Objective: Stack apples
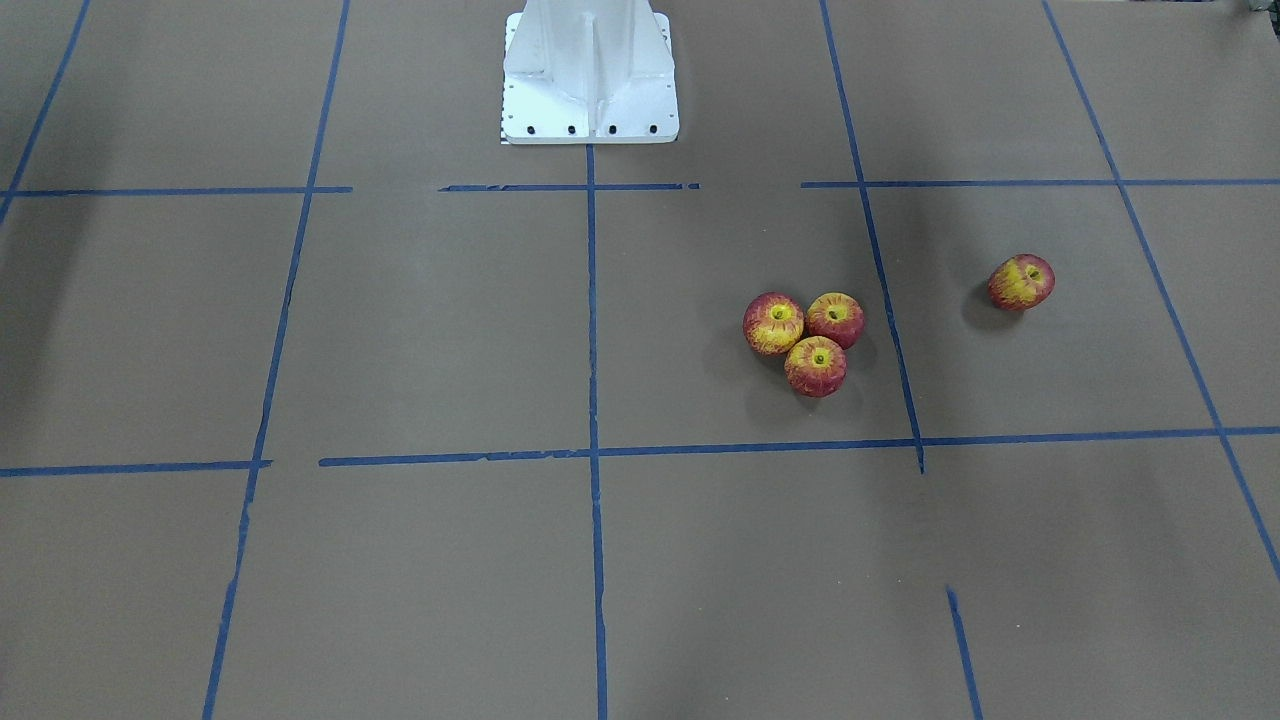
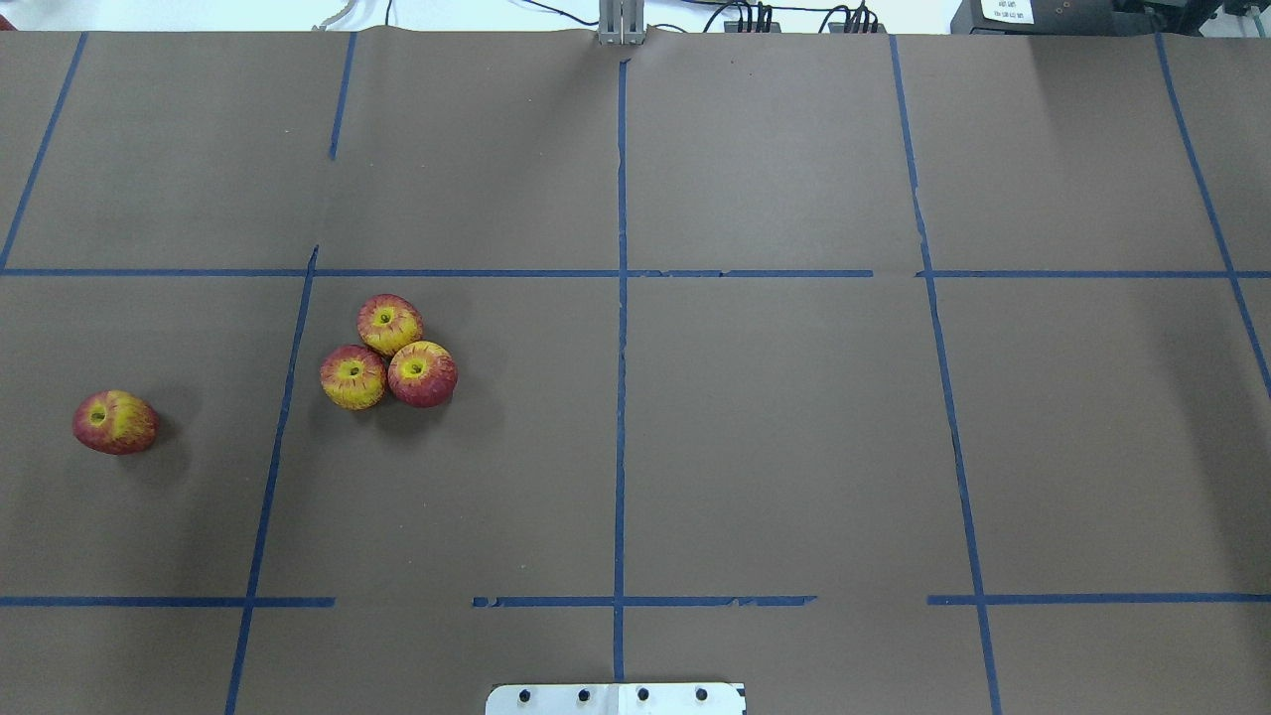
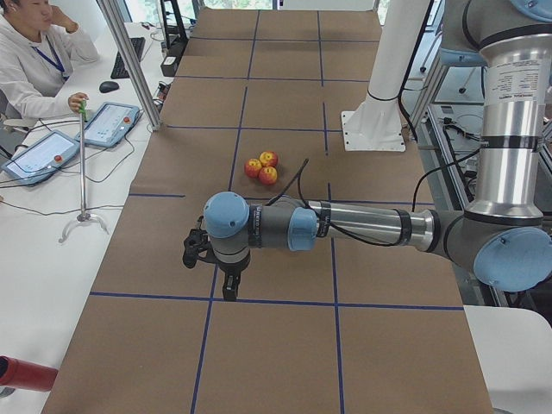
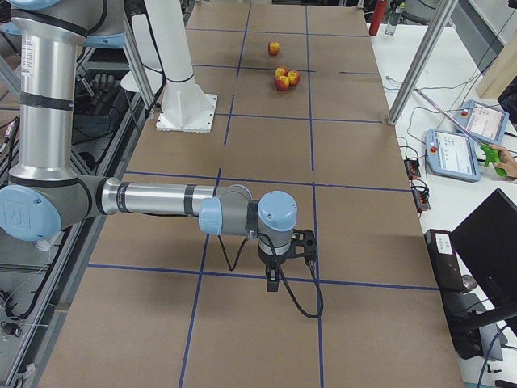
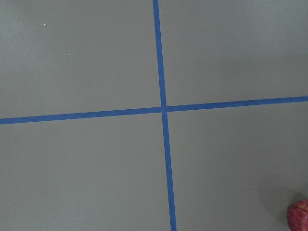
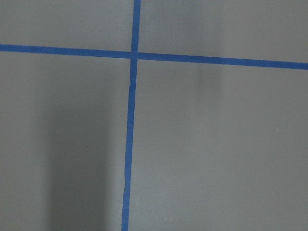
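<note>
Nearest, left tool (image 3: 195, 257) and right tool (image 4: 305, 252) hung above bench (image 3: 285, 345) — grip of neither could be told. Beyond, three apples (image 2: 389, 348) touched in cluster; fourth apple (image 2: 115, 422) apart, at 9 o'clock overhead.

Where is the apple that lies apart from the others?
In the overhead view the lone apple lies far on the robot's left, across a blue tape line from the three clustered apples.

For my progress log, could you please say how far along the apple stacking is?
Done: three apples sit touching in a cluster on the table. In hand: nothing; all four lie on it. Left: the lone apple lies apart, and none is stacked yet.
</note>
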